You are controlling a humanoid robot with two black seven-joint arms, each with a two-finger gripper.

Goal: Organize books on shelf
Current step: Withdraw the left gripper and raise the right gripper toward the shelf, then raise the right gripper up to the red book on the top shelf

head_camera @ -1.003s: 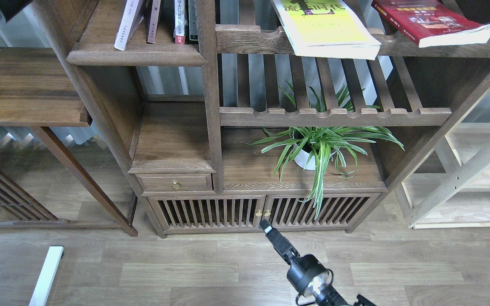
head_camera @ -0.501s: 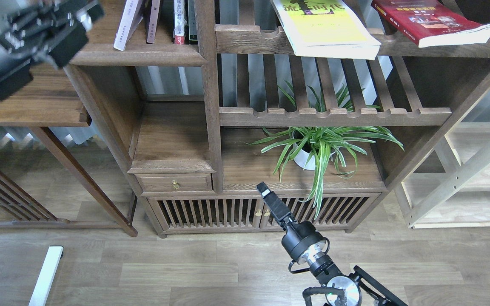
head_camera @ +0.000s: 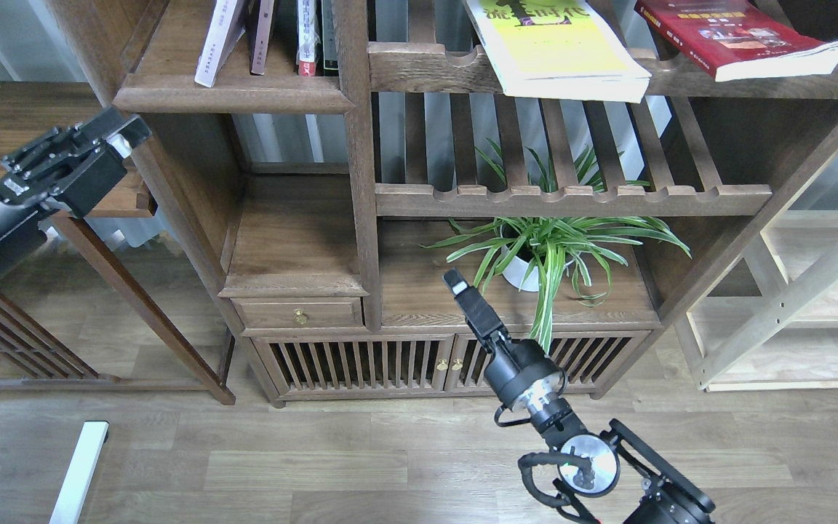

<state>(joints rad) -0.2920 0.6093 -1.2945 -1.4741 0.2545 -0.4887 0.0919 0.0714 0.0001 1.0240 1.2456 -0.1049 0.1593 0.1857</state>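
Note:
A yellow-green book (head_camera: 557,45) lies flat on the upper slatted rack, overhanging its front rail. A red book (head_camera: 739,36) lies flat on the same rack to its right. A pale lavender-white book (head_camera: 219,40) leans upright on the solid dark shelf (head_camera: 233,96) at the upper left, beside several other upright books (head_camera: 308,36). My left gripper (head_camera: 122,135) hangs empty at the bookcase's left side, below that shelf's lip. My right gripper (head_camera: 455,280) points up in front of the plant's board, holding nothing. Its fingers can't be told apart.
A potted spider plant (head_camera: 546,251) stands on the board under the lower slatted rack (head_camera: 572,198). A small drawer (head_camera: 299,313) and slatted cabinet doors (head_camera: 361,364) sit below. A brown side table (head_camera: 33,109) stands left, a pale wooden rack (head_camera: 812,306) right.
My left arm has come down from the top left corner to beside the bookcase's left post. My right gripper has risen from the floor level to the plant's board. The books have not moved.

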